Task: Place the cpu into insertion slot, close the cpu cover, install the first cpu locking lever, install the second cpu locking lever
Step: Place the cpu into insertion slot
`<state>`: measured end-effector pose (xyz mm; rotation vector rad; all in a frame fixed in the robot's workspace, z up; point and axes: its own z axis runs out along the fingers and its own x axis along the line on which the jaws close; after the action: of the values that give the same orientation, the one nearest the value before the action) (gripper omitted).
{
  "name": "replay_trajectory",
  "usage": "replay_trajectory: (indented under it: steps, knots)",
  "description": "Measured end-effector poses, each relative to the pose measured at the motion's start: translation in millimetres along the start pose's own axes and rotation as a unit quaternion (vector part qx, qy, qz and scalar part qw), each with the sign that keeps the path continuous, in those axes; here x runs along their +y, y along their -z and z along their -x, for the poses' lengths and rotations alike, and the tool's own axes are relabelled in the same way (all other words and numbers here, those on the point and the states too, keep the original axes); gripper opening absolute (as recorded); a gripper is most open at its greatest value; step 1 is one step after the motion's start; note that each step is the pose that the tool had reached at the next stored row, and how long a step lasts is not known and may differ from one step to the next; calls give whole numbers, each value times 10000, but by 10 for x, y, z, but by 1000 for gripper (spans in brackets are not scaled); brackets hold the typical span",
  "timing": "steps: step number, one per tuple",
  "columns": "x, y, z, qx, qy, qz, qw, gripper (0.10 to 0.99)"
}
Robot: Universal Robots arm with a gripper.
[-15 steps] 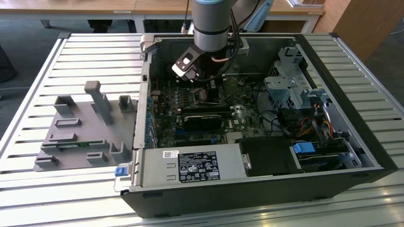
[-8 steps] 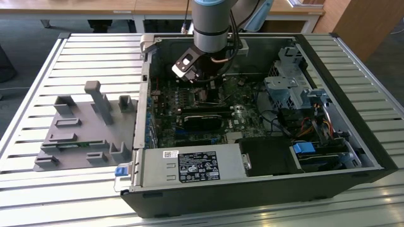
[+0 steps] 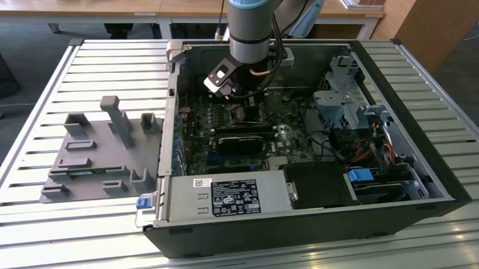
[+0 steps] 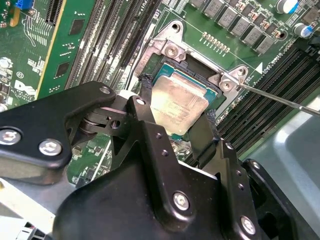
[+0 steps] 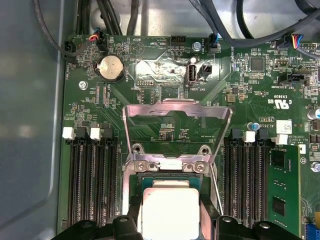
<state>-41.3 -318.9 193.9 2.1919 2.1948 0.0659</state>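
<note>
In both wrist views my gripper (image 4: 177, 107) is shut on the cpu (image 4: 179, 102), a pale silvery square chip held by two opposite edges between the black fingers (image 4: 146, 95). The cpu (image 5: 170, 212) sits level in or just over the insertion slot (image 4: 165, 67), the black socket with a silvery rim on the green motherboard. The cpu cover (image 5: 175, 112) stands swung open beyond the slot, its frame upright. A thin locking lever (image 4: 280, 97) sticks out free beside the slot. In the exterior view the arm (image 3: 250, 33) reaches down into the open computer case.
Rows of black memory slots (image 5: 90, 185) flank the socket on both sides. A labelled power supply box (image 3: 228, 196) fills the case's near side, with a drive cage (image 3: 344, 101) and cables on the exterior view's right. A grey fixture (image 3: 105, 151) lies on the slatted table.
</note>
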Motion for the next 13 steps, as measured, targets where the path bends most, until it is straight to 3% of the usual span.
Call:
replay_trajectory:
  steps: [10, 11, 13]
  knots:
    - [0, -2, 0, 1, 0, 0, 10000, 553]
    - [0, -2, 0, 1, 0, 1, 10000, 616]
    - [0, -2, 0, 1, 0, 0, 10000, 616]
